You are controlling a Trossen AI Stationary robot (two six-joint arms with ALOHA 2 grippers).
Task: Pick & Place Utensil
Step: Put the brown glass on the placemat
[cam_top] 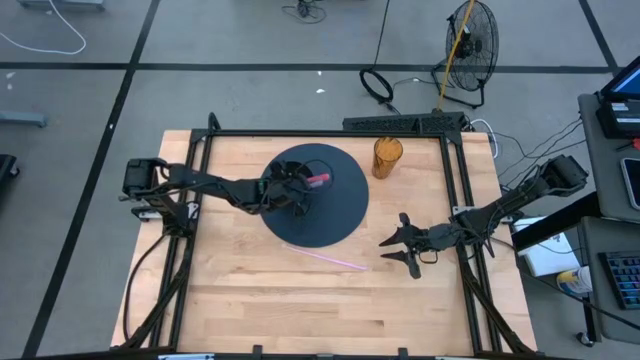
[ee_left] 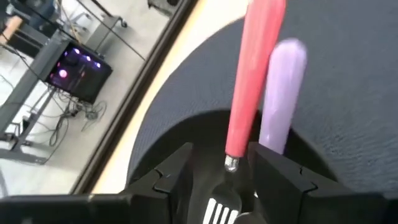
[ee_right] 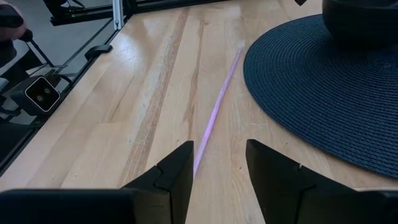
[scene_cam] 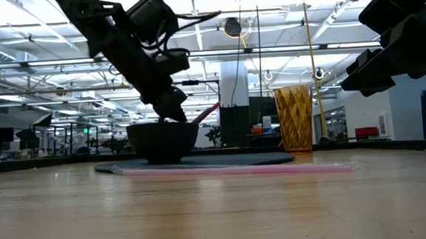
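From above, the left gripper (cam_top: 293, 190) is over the black bowl (cam_top: 300, 181) on the round dark placemat (cam_top: 340, 215), and a red-handled fork (cam_top: 318, 181) sticks out of the bowl. The right gripper (cam_top: 400, 247) waits open beside the mat, near a thin pink straw (cam_top: 330, 258).

At table level, the fork handle (scene_cam: 206, 111) leans out of the bowl; an amber cup (scene_cam: 294, 118) stands behind.

The left wrist view shows the fingers (ee_left: 168, 177) apart around the fork's neck, beside a lilac handle (ee_left: 281, 93). I judge that placing is nearly finished; next the arm should rise straight.
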